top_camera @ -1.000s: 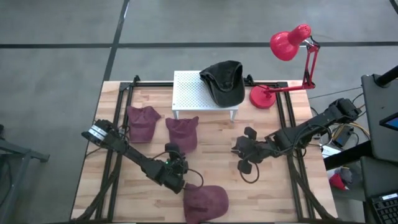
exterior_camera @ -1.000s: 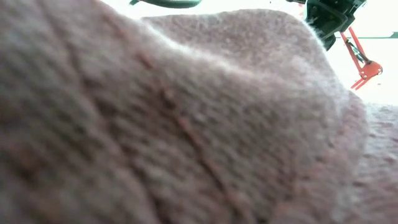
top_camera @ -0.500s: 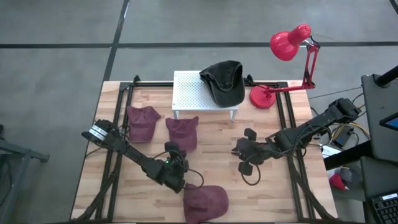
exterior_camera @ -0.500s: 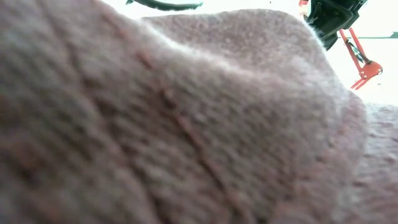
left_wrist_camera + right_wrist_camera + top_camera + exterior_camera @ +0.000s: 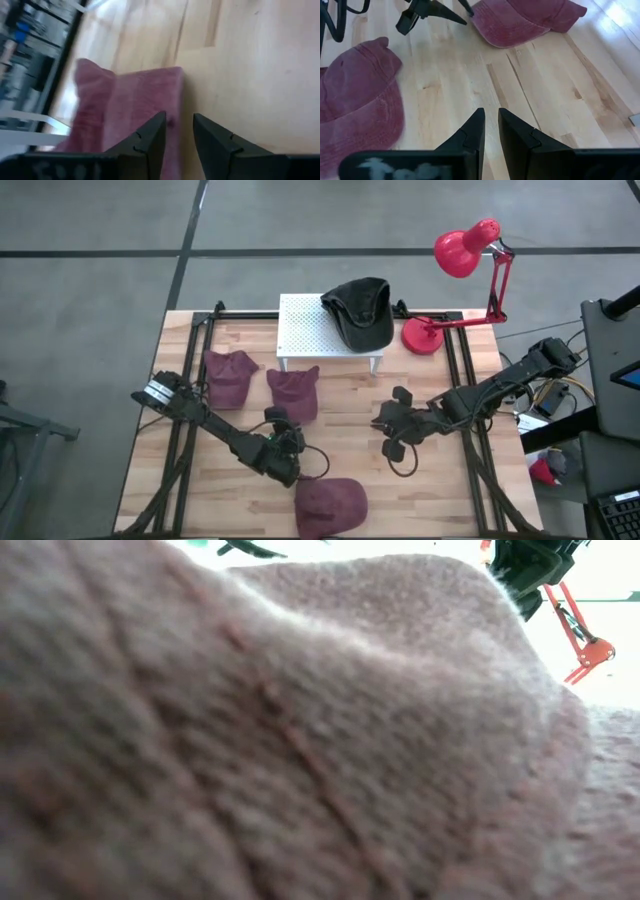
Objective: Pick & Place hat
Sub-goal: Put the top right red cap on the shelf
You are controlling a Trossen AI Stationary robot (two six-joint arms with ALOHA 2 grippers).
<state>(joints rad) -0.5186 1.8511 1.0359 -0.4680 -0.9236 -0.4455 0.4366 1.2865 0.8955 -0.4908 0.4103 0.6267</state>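
A maroon hat (image 5: pixel 330 502) lies crown up at the table's near edge and fills the low view (image 5: pixel 300 740). My left gripper (image 5: pixel 295 428) hovers just on its far-left side with a narrow gap between its fingers (image 5: pixel 180 120). The middle hat's edge (image 5: pixel 150 95) shows beyond the fingertips. Two more maroon hats (image 5: pixel 229 377) (image 5: pixel 294 393) rest flat on the table's left half. A black hat (image 5: pixel 360 310) sits on the white stand (image 5: pixel 305 330). My right gripper (image 5: pixel 380 422) waits shut over bare wood at mid-table (image 5: pixel 490 114).
A red desk lamp (image 5: pixel 465 250) stands at the far right corner beside the white stand. Black frame rails (image 5: pixel 180 430) run along both sides of the table. Bare wood (image 5: pixel 350 440) lies between the two grippers. A cable loops under the right wrist (image 5: pixel 402 465).
My left gripper has barely moved; in the low view its dark shape at the top edge has shrunk and shifted away. The hats have not moved.
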